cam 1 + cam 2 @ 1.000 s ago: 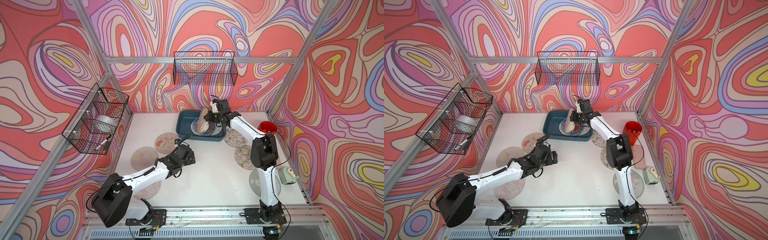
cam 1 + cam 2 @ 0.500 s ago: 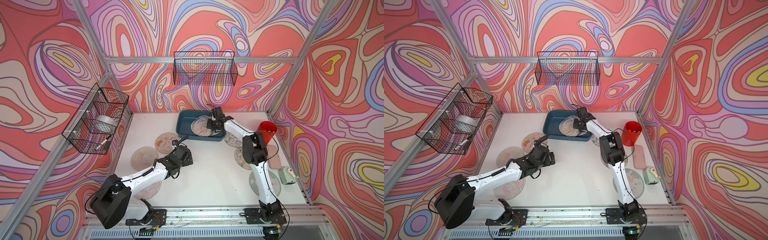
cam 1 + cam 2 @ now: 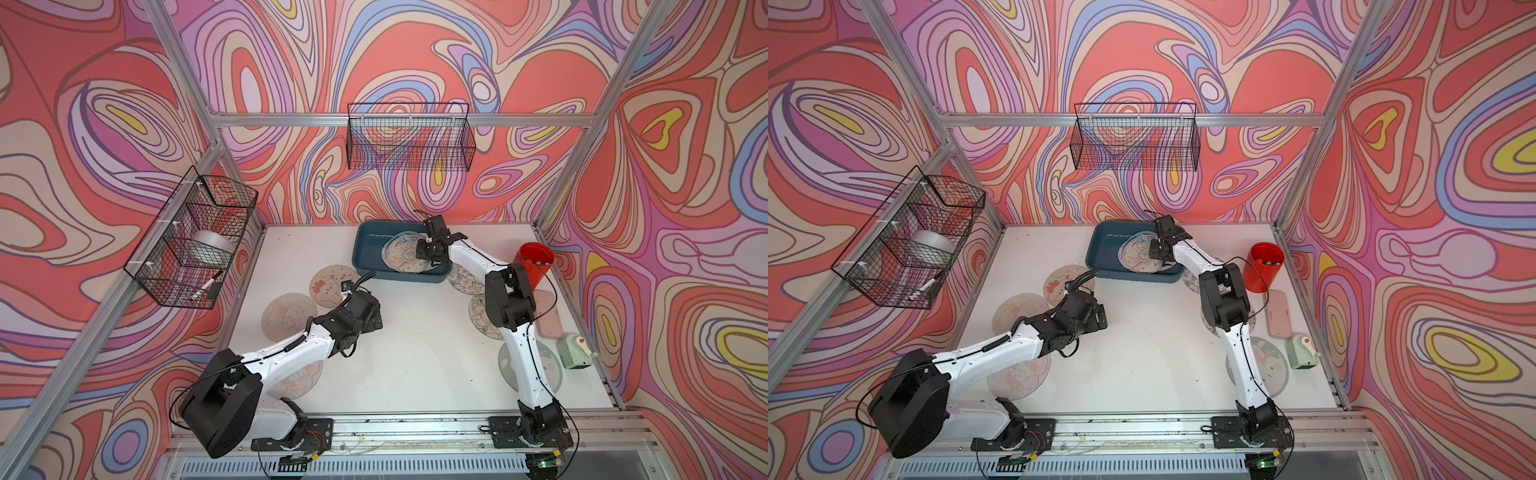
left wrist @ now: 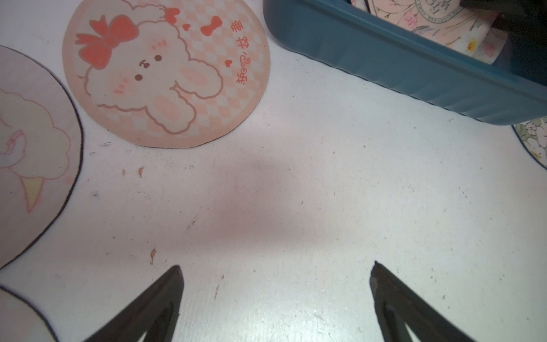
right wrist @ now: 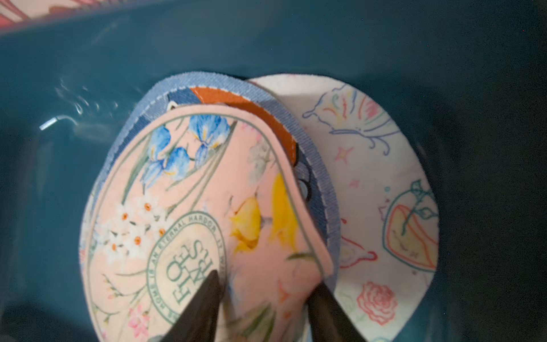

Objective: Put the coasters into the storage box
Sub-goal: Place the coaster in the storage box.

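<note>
The teal storage box (image 3: 365, 249) sits at the back of the table. My right gripper (image 5: 268, 278) reaches into it, its jaws apart. A pink floral coaster (image 5: 183, 207) lies bowed between the fingers, on top of a blue-rimmed coaster (image 5: 319, 183) and a white butterfly coaster (image 5: 370, 177). My left gripper (image 4: 276, 265) hangs open and empty over bare table, short of the rabbit coaster (image 4: 165, 71). More coasters lie flat on the table: a pale coaster (image 3: 287, 313) at the left, another (image 3: 299, 378) partly under the left arm, and several at the right, such as one (image 3: 480, 313) beside the right arm.
A red cup (image 3: 536, 262) stands at the back right, with a pink flat case (image 3: 548, 318) and a small green device (image 3: 575, 351) along the right edge. Black wire baskets hang on the back wall (image 3: 409, 141) and the left wall (image 3: 195, 237).
The right gripper has brought the floral coaster down from upright into the box and has parted its jaws. The left arm has hardly moved.
</note>
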